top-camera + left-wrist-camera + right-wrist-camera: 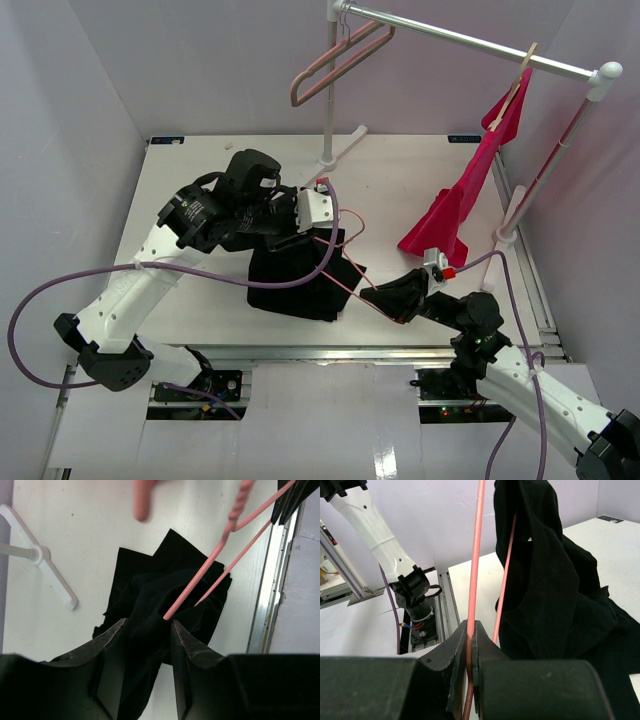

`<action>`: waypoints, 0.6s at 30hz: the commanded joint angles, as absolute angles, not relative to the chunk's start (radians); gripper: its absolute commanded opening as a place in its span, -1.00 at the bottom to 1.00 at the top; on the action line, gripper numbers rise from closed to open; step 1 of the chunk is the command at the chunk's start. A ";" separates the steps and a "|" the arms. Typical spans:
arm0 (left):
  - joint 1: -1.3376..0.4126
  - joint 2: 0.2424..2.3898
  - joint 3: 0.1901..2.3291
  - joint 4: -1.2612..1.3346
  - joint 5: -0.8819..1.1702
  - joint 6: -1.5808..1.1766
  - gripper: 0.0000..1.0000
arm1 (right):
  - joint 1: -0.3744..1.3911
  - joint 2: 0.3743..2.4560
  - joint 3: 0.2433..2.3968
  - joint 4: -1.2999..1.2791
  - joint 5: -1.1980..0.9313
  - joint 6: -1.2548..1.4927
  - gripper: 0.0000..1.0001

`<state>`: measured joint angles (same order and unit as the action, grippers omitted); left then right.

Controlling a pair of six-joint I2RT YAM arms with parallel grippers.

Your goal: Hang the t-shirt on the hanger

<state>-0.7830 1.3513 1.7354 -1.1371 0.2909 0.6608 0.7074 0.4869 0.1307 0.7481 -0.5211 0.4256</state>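
Note:
The black t-shirt [290,280] lies bunched on the white table, part of it lifted. My left gripper [300,232] comes down on it from the left. In the left wrist view the gripper [147,627] has black cloth [150,590] filling the gap between its fingers, closing on a fold. The thin salmon-pink hanger [200,577] runs its two wires into that fold, its hook blurred at the top. My right gripper [372,295] [471,625] is shut on one hanger wire [476,555]. The raised t-shirt [550,590] drapes over the other wire. The hanger [352,279] slants between the two grippers.
A clothes rack with a metal rail [470,40] stands at the back; its white foot [50,575] rests on the table. Thicker pink hangers [335,65] hang on the left of the rail. A red shirt [465,195] hangs at the right. Metal rails border the table's near edge.

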 commanded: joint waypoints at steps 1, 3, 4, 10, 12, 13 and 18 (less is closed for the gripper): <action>-0.787 1.321 1.750 -1.184 0.329 0.661 0.00 | 0.710 0.443 0.186 0.793 -0.502 0.391 -0.84; -0.787 1.323 1.747 -1.189 0.323 0.656 0.03 | 0.711 0.436 0.186 0.788 -0.497 0.387 -0.84; -0.787 1.325 1.740 -1.193 0.311 0.652 0.03 | 0.710 0.433 0.186 0.788 -0.496 0.387 -0.84; -0.787 1.335 1.655 -1.192 0.290 0.660 -0.39 | 0.712 0.431 0.192 0.788 -0.509 0.387 -0.85; -0.787 1.346 1.656 -1.200 0.308 0.661 -0.82 | 0.710 0.424 0.194 0.787 -0.509 0.387 -0.85; -0.787 1.350 1.664 -1.206 0.337 0.670 -0.92 | 0.711 0.421 0.196 0.787 -0.509 0.385 -0.84; -0.788 1.362 1.713 -1.156 0.534 0.670 -1.00 | 0.711 0.463 0.239 0.790 -0.498 0.383 -0.85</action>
